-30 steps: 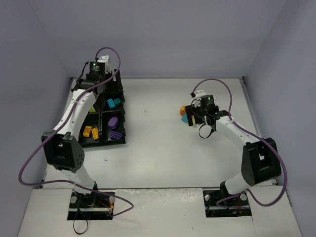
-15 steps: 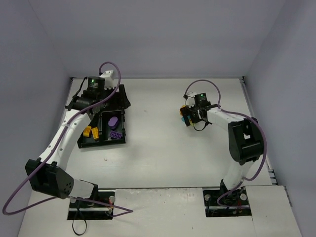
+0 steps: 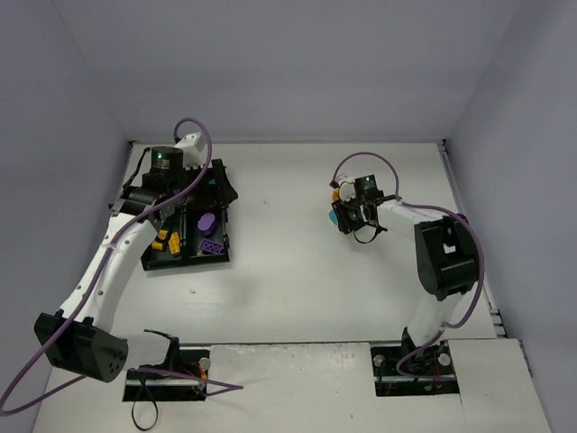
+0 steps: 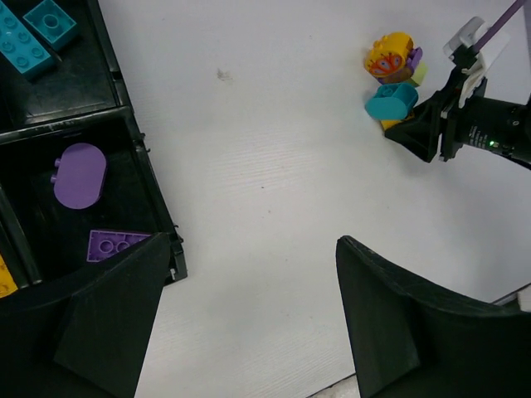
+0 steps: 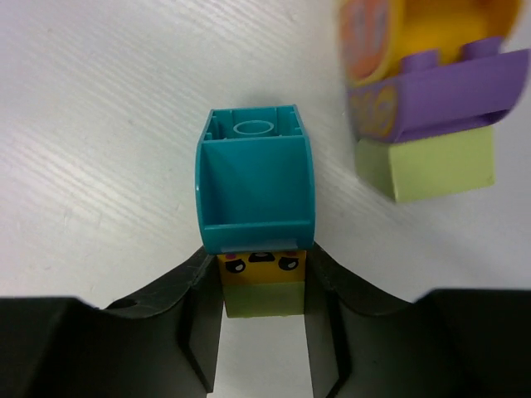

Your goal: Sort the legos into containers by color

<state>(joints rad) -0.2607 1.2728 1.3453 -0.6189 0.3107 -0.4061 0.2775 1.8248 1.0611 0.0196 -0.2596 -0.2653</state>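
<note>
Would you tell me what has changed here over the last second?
The right gripper has shut on the cyan-topped lego stack, its elbow drawing in toward it. The left arm's elbow swung back toward its left, the wrist shifting left over the tray. The left gripper stayed open; the purple oval piece stayed put.

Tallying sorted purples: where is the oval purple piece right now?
In the left wrist view the oval purple piece lies in a compartment of the black tray, at left, just above a flat purple brick.

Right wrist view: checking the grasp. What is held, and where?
The right gripper pinches the face-printed brick by its sides between its fingers, behind the cyan brick.
</note>
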